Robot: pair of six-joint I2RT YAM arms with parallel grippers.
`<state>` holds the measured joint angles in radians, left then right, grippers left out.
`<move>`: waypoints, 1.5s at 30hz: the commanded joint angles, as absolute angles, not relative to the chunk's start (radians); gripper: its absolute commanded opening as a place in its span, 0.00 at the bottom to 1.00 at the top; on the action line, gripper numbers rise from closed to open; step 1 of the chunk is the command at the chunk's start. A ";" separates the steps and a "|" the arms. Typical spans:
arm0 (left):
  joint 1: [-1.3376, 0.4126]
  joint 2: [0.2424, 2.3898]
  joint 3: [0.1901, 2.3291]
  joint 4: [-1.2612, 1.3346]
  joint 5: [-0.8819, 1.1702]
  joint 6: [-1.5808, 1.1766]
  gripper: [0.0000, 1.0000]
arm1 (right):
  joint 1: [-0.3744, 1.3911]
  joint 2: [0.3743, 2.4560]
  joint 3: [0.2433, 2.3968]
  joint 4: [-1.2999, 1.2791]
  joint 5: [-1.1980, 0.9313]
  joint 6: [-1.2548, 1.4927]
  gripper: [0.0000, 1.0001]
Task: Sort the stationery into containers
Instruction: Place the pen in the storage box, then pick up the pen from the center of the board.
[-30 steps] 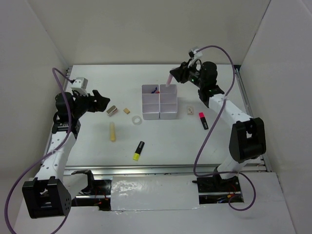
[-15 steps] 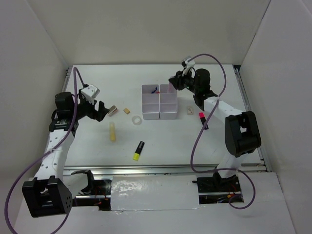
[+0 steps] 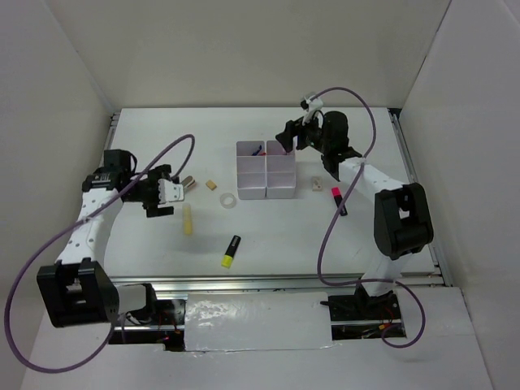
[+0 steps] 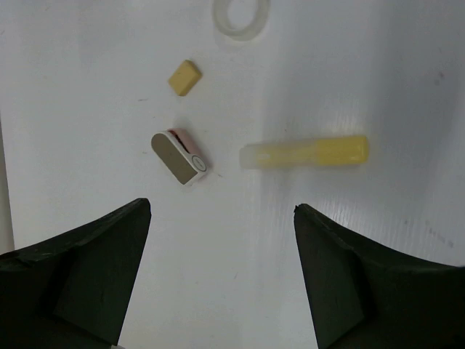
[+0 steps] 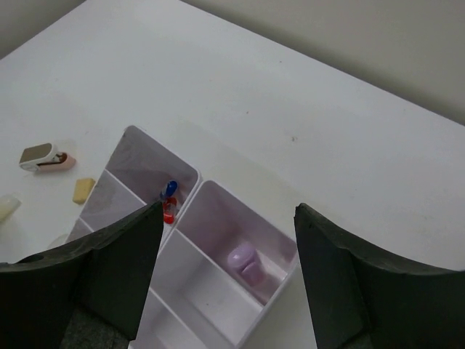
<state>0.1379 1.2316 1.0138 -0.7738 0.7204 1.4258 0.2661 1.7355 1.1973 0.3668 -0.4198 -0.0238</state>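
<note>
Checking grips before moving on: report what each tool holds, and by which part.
Nothing is held. The left tool hangs open over the table; the right tool stands open above the box, the lilac tube lying loose inside.

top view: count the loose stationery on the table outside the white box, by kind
highlighters: 2 (yellow-black highlighter, pink-black highlighter)
pale yellow stick: 1
tape ring: 1
tan eraser: 1
clip: 1
small pale block: 1
total: 7

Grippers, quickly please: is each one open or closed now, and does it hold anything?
Left gripper: open, holding nothing.
Right gripper: open, holding nothing; the lilac tube lies in the container below it.
</note>
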 commanded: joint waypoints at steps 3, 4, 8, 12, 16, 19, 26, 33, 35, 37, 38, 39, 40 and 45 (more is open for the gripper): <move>0.074 1.371 1.138 -1.198 0.585 2.256 0.91 | 0.244 1.596 1.249 0.229 -0.489 0.054 0.79; 0.060 1.377 1.123 -1.190 0.563 2.332 0.90 | 0.241 1.582 1.246 0.209 -0.498 0.060 0.79; -0.055 1.399 1.052 -1.088 0.454 2.479 0.90 | 0.189 1.505 1.243 0.066 -0.540 0.061 0.79; -0.161 1.387 0.912 -0.918 0.330 2.513 0.88 | 0.123 1.433 1.227 -0.038 -0.557 0.055 0.79; -0.241 1.356 0.775 -0.712 0.230 2.557 0.86 | 0.043 1.382 1.187 -0.072 -0.523 0.064 0.78; -0.271 1.396 0.772 -0.673 0.178 2.560 0.85 | -0.026 1.362 1.178 -0.106 -0.528 0.075 0.78; -0.293 1.496 0.804 -0.595 0.095 2.602 0.81 | -0.087 1.319 1.141 -0.130 -0.543 0.077 0.77; -0.281 1.546 0.845 -0.630 0.112 2.713 0.70 | -0.117 1.315 1.127 -0.138 -0.551 0.072 0.77; -0.279 1.539 0.828 -0.640 0.133 2.746 0.68 | -0.124 1.321 1.132 -0.143 -0.551 0.071 0.77; -0.279 1.522 0.815 -0.652 0.141 2.772 0.68 | -0.132 1.330 1.135 -0.146 -0.555 0.072 0.77; -0.281 1.514 0.807 -0.660 0.143 2.793 0.68 | -0.138 1.333 1.138 -0.149 -0.557 0.072 0.76; -0.279 1.505 0.792 -0.675 0.150 2.804 0.67 | -0.140 1.336 1.138 -0.152 -0.560 0.074 0.76; -0.279 1.499 0.787 -0.684 0.150 2.813 0.68 | -0.143 1.339 1.140 -0.155 -0.563 0.077 0.76; -0.281 1.467 0.732 -0.710 0.127 2.872 0.67 | -0.144 1.345 1.135 -0.170 -0.566 0.071 0.75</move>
<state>-0.2840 1.4796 0.7742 -0.6212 0.1066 1.9728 -0.1383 1.3560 1.1362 -0.1543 -0.5461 0.0673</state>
